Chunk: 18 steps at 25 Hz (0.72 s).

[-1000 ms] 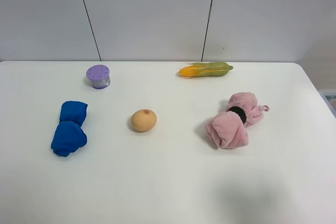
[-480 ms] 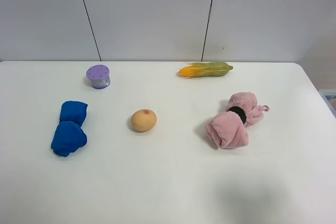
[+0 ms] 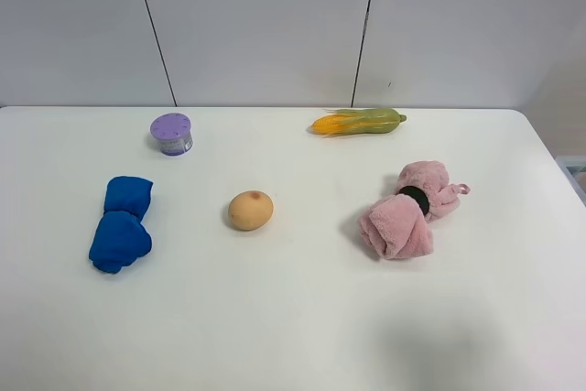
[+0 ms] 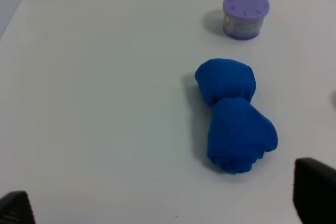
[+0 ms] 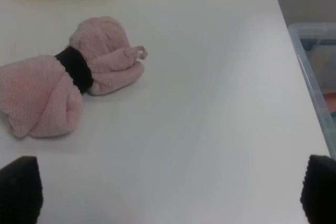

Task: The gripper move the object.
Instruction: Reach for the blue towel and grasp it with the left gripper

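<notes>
White laminate table (image 3: 293,336) carried five items in the exterior high view, all well apart from one another. Which of them was the object to be moved could not be determined.

Item positions:
- Blue cloth bundle, pinched at its middle (image 3: 120,224): left side of the table, lying flat.
- Purple cylindrical container with a dotted lid (image 3: 171,133): behind the blue cloth bundle, toward the wall, standing upright.
- Tan egg-shaped object with a brown spot (image 3: 250,210): near the table's middle.
- Yellow-and-green corn cob (image 3: 357,122): at the far edge, lying on its side.
- Pink towel roll cinched by a black band (image 3: 409,208): right side of the table, with a small loop at its far end.

Left gripper (image 4: 165,203): only the two dark fingertips (image 4: 314,187) showed in the left wrist view. They stood wide apart and held nothing. The blue cloth bundle lay ahead of them, apart from both tips.

Right gripper (image 5: 169,190): its dark fingertips (image 5: 19,187) were likewise spread wide with nothing between them. The pink towel roll lay ahead, nearer one tip and untouched.

Neither gripper appeared in the exterior high view. A clear plastic bin (image 5: 315,66) stood beside the table's right edge.
</notes>
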### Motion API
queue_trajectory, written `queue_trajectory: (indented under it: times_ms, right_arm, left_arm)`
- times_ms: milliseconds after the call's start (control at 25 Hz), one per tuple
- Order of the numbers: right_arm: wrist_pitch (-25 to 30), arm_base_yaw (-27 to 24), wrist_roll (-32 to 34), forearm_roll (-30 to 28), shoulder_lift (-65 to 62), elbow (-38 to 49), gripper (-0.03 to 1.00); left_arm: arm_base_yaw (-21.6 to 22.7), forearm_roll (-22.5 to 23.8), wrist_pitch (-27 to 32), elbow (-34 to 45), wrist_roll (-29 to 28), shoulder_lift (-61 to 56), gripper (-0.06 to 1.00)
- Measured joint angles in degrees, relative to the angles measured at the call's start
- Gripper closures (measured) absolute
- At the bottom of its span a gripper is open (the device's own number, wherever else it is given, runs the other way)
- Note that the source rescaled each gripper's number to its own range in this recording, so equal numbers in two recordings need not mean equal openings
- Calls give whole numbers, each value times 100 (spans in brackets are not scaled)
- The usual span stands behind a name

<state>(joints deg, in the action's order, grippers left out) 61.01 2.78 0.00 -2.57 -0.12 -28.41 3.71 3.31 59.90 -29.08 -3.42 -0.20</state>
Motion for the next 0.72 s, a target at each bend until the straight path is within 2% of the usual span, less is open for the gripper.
queue_trajectory:
  times_ms: [200,440,720]
  right_arm:
    - [0,0,0,0,0,0,-3]
    - [0,0,0,0,0,0,-3]
    - [0,0,0,0,0,0,-3]
  left_arm:
    - [0,-162,23,-191,-211,618,-6]
    - [0,-264,-88,-859,-420,1908,-6]
    - [0,-331,-1319,-972,-744,3637,-6]
